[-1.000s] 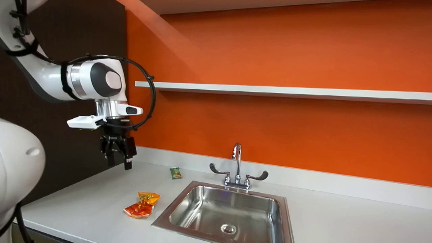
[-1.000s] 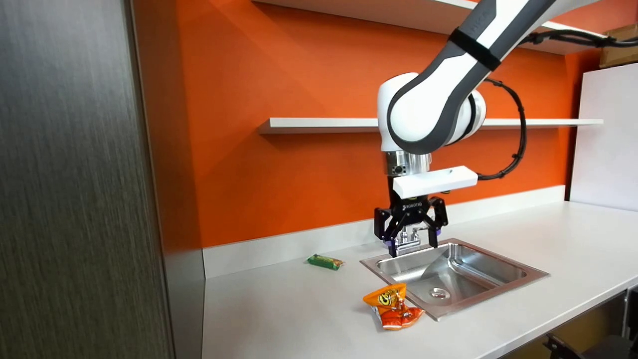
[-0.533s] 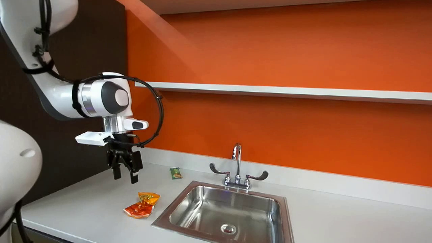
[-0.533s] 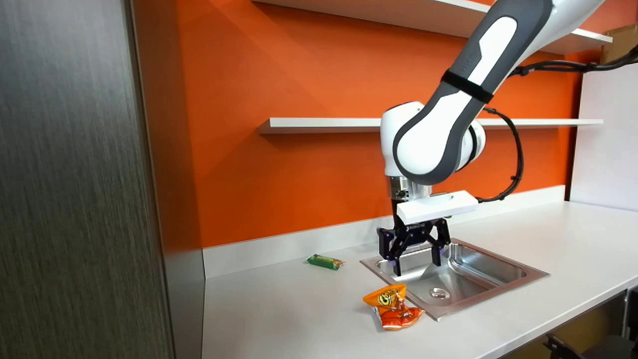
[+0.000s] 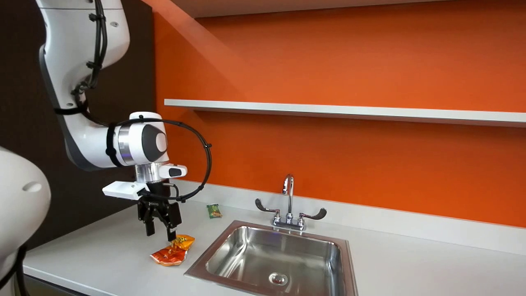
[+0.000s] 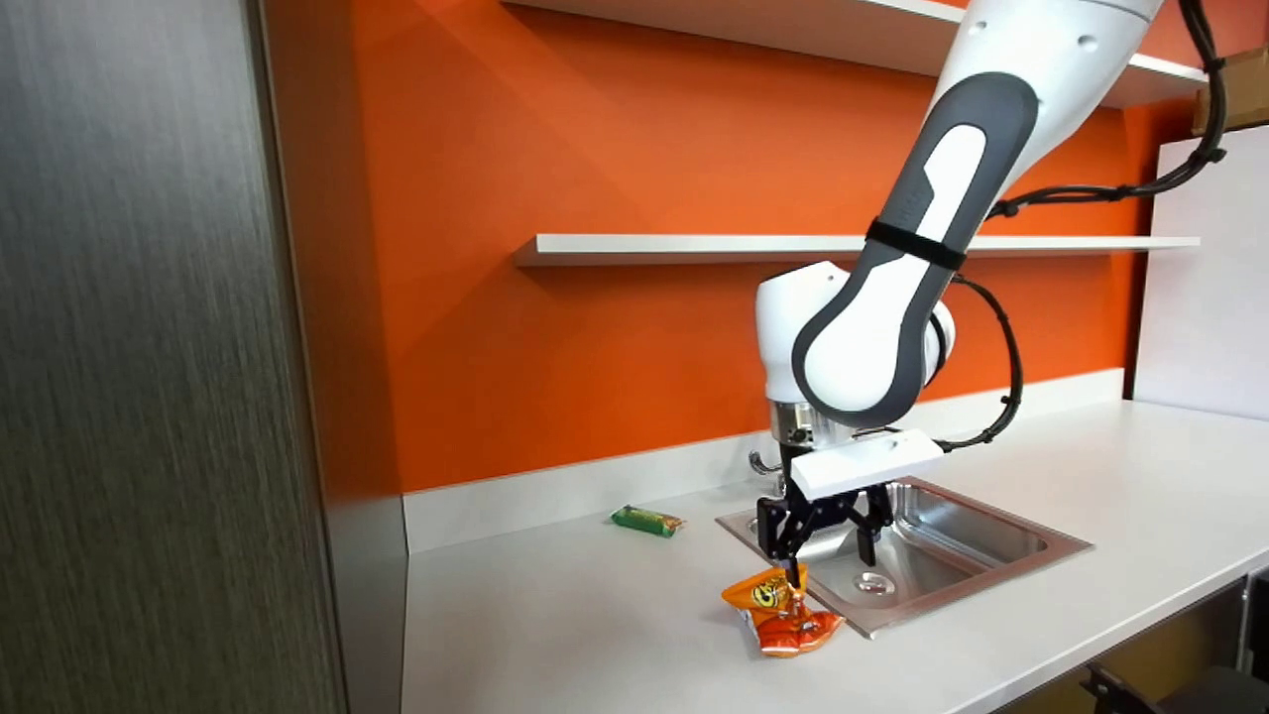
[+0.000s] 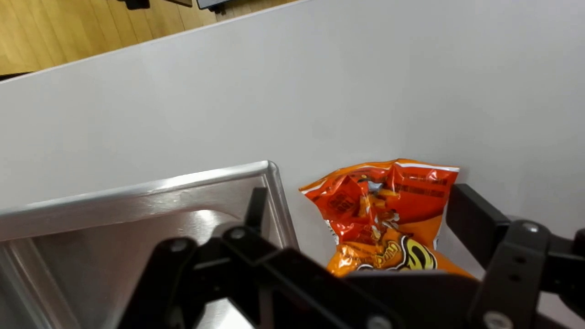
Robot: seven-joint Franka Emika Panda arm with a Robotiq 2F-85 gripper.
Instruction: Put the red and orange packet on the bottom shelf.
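The red and orange packet lies crinkled on the white countertop beside the sink, and it also shows in an exterior view. My gripper is open and empty, pointing down above the packet; it also shows in an exterior view. In the wrist view the packet lies between the spread fingers of the gripper, its near end hidden by the gripper body. One finger appears beside the packet's edge, the other over the sink's corner. The bottom shelf, a long white board on the orange wall, shows in both exterior views.
A steel sink with a faucet is beside the packet. A small green packet lies near the backsplash. An upper shelf hangs above, partly behind the arm. A dark panel closes one end of the counter.
My gripper has moved down in steps from well above the counter to just over the packet, staying open. The packet, the green packet and the shelf have not moved.
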